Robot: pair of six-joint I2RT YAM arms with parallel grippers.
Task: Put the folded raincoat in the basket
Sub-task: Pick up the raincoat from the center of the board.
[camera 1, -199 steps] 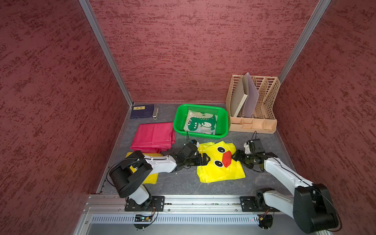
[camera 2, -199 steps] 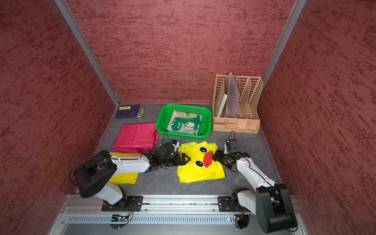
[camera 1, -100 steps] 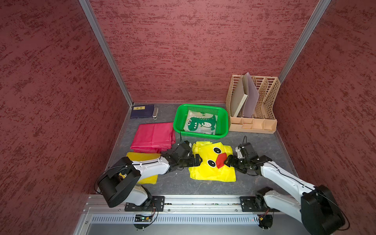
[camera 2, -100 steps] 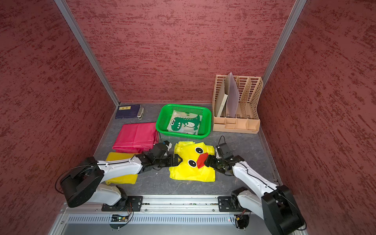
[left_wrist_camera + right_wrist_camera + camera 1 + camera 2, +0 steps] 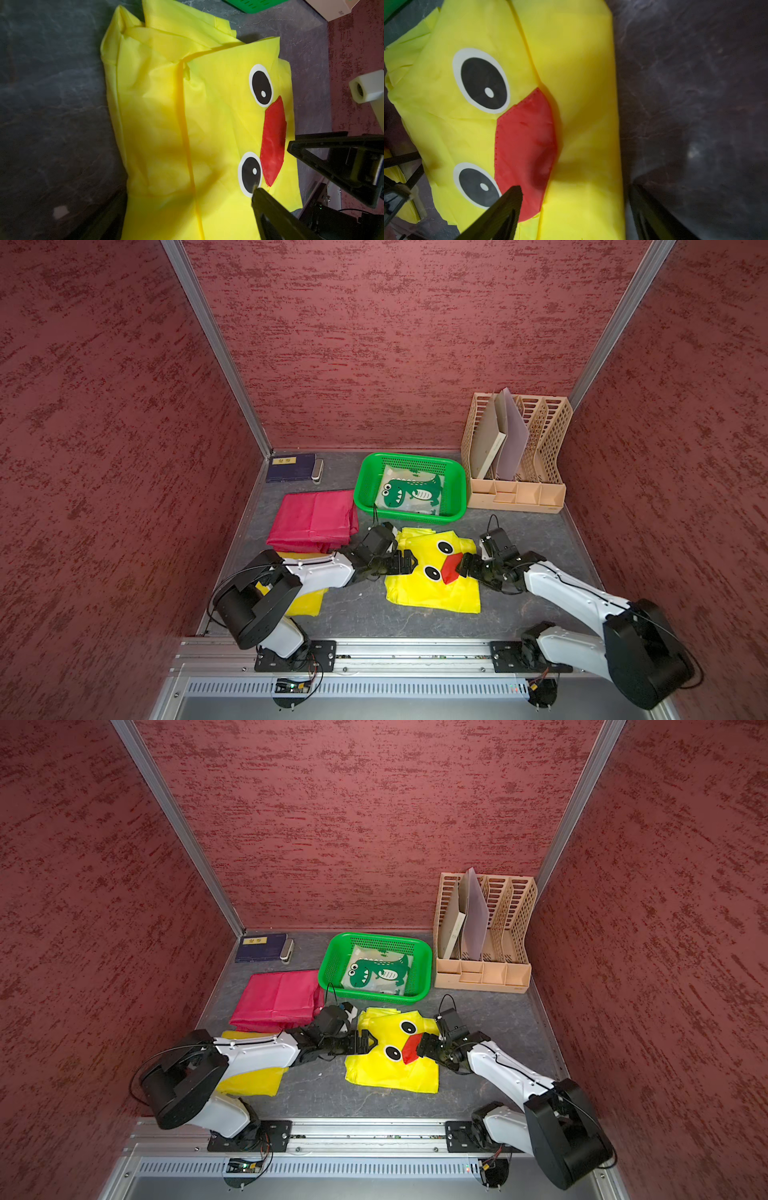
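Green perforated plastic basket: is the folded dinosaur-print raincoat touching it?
Touching. Both top views show the folded dinosaur-print raincoat lying on the floor of the green perforated plastic basket, inside its walls.

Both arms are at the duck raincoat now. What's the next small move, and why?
The left gripper and right gripper stand open on opposite sides of the yellow duck raincoat, which lies flat on the table, short of the green basket; neither holds it. I'd probably close both on its edges next.
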